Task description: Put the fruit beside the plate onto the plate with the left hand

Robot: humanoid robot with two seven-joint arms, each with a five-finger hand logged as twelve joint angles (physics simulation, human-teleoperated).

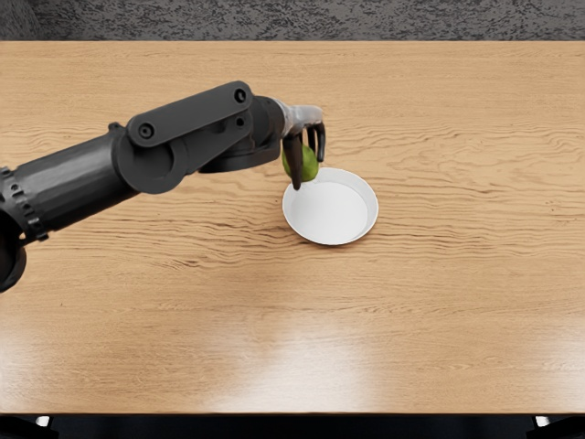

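Head view: left hand (304, 151) grips the green fruit (309, 163), fingers curled round it. It hangs at the white plate (352, 233)'s upper-left rim.

Item: wooden table (439, 311), carrying one white plate (334, 215).
Detail: The table is spanning the full width of the head view, its light-brown top showing wavy grain that is running from left to right. Its far edge is lying straight across near the top of the view, and its near edge is running along the bottom. A pale sheen is spreading over the near middle of the surface. The plate, round and shallow with a raised rim, is sitting flat on the wood slightly right of centre, well apart from every edge.
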